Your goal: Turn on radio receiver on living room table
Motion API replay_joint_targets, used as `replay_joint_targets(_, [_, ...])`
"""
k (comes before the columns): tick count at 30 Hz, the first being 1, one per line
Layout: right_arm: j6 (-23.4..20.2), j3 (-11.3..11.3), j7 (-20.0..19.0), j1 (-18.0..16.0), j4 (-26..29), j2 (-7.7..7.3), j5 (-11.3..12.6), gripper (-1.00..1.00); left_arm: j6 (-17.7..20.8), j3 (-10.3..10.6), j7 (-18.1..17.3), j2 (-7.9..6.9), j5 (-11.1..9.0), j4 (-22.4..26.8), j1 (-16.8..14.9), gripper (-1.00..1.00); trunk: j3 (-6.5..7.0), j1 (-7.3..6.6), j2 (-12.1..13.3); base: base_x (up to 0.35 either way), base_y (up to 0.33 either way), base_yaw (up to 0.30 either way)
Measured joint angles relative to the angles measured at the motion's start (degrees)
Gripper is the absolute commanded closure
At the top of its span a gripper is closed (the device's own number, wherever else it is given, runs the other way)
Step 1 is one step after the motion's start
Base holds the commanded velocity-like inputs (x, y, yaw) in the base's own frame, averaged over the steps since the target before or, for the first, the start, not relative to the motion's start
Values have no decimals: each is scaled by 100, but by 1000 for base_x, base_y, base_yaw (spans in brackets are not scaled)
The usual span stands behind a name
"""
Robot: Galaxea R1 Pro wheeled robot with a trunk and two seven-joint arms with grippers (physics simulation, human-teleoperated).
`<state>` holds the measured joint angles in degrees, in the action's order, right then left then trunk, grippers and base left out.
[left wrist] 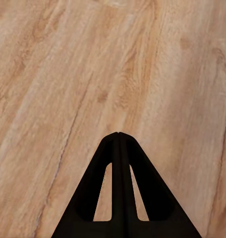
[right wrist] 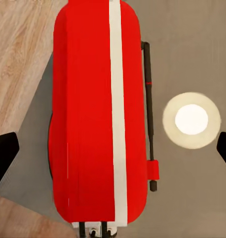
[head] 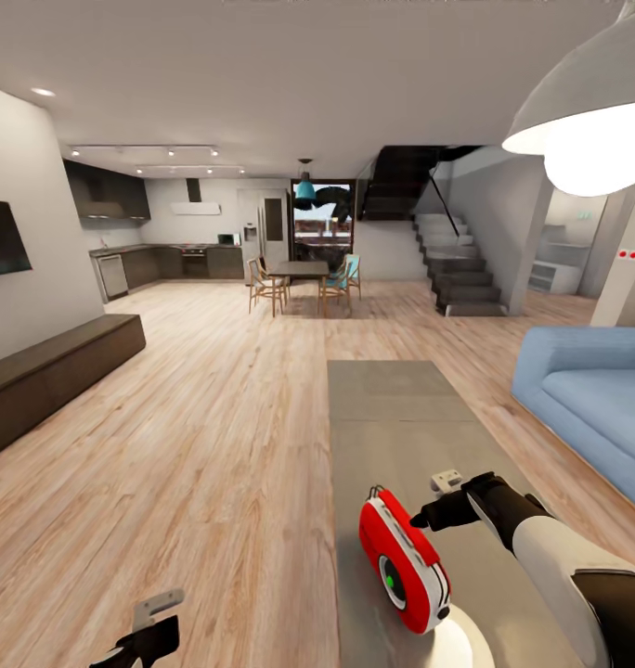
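Red and white-trimmed, the radio receiver [head: 403, 564] stands at the lower centre of the head view, on the near end of the grey table [head: 392, 408]. Beside it, the right gripper [head: 435, 506] reaches in from the lower right; the right wrist view shows its fingers [right wrist: 4, 157] spread wide, straddling the radio's top. At lower left, the left gripper [left wrist: 118, 134] is pinched closed over wood floor [left wrist: 68, 74].

Bright even render, pendant lamp [head: 587, 121] glowing, glare on table [head: 392, 408]

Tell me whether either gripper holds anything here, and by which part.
Nothing is held. The right gripper is open beside the radio receiver, fingers clear of it; the left gripper is shut on nothing above the floor.
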<state>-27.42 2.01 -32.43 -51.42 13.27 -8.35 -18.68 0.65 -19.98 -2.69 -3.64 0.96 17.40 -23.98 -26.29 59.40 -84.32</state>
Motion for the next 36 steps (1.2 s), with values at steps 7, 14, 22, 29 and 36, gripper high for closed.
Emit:
replay_joint_targets(7, [0,0,0,0,0,0,0,-100,-11,-6,-4,16,9,0,2,100,126,-154,281,-109,244,0])
replay_joint_targets(14, [0,1,0,0,0,5,-2,-100,-10,-6,-4,21,9,-7,5,100,251,-307,562,-128,261,0])
replay_joint_targets(22, [0,1,0,0,-3,13,-3,-100,-11,-6,-7,21,9,-9,3,100,395,-483,882,-129,261,0])
replay_joint_targets(29, [26,0,27,0,-14,92,28,-100,-12,-6,-13,29,9,-9,4,100,521,-637,1163,-129,261,0])
replay_joint_targets(36, [250,1,388,6,-271,357,40,-100,-14,-6,-13,30,10,-9,4,100,646,-791,1444,-129,261,0])
